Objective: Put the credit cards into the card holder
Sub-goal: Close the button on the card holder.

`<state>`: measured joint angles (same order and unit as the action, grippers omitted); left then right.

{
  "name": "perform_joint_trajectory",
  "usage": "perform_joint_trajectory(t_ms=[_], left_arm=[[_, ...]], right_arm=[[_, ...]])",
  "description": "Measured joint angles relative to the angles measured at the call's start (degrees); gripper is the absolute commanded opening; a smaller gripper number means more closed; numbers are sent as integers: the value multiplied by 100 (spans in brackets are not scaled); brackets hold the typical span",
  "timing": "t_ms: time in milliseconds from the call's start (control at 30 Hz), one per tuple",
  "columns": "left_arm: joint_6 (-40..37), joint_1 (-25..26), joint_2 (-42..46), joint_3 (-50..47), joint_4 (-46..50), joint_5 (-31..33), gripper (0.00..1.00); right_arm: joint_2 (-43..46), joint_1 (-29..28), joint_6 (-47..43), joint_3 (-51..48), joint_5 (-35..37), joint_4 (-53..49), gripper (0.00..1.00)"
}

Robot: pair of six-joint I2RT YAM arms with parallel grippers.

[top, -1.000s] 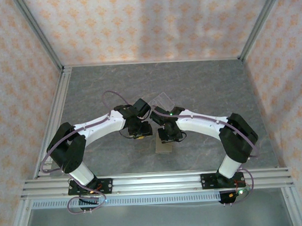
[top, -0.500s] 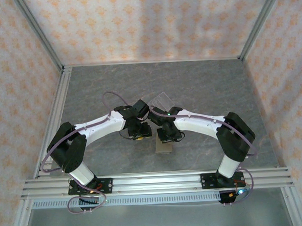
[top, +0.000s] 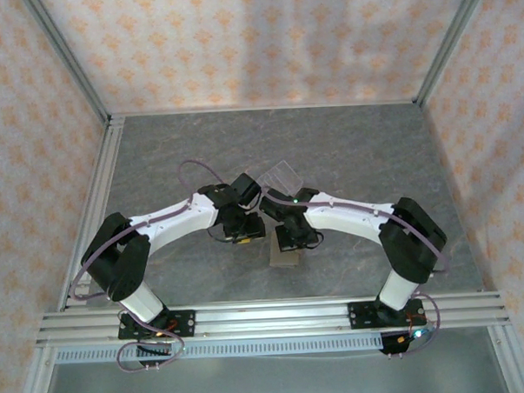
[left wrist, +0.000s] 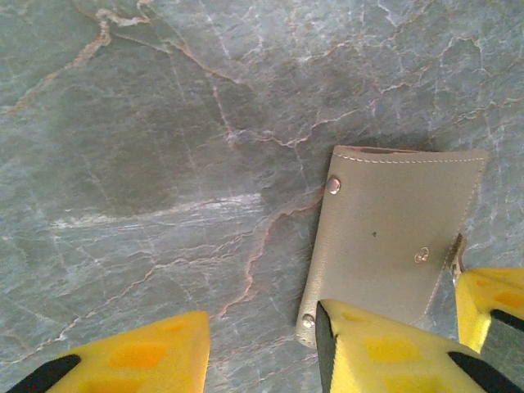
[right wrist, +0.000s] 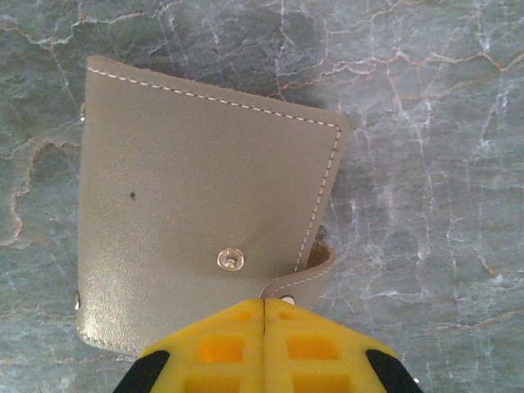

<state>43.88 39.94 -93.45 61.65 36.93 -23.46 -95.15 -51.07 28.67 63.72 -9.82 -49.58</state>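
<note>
The right hand (right wrist: pixel 264 304) is finishing closing, fingers meeting at the flap of the card holder (right wrist: pixel 196 213), which is lying near the tabletop's near edge. The left hand (left wrist: pixel 260 319) is staying part-open, one finger over its corner. Opening it is likely starting.

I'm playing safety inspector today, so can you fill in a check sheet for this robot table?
Surface: grey marbled table top, flat.
Job's things: flat tan rectangular card holder with pale stitching lies on the table, snap stud showing.
Clutter: clear acrylic stand beyond the wrists.
Grippers: left gripper, yellow fingers open, one over the holder's near corner; right gripper, fingers shut at the holder's near edge beside the strap, a pinch cannot be told.
Cables: purple cables loop along the left arm and near its base.
Surroundings: orange-patterned walls, aluminium frame rails.
</note>
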Motion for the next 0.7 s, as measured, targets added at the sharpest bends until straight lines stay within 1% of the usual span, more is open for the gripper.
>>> perform_joint_trajectory(t_ms=[133,267,467,700], left_arm=[[90,238,-210,17,-157,-20,40],[173,426,-404,22,-295,-39,39],[278,549,-640,129,-509,-50,36],[326,588,-828,133,-688,-131,32]], right_arm=[[306,35,-2,-212,-72,59,0],[632,328,-2,-535,-389,214,0],[857,730,-4,-837,-903,542,0],[918,973,-4,-1071,-1381,940,0]])
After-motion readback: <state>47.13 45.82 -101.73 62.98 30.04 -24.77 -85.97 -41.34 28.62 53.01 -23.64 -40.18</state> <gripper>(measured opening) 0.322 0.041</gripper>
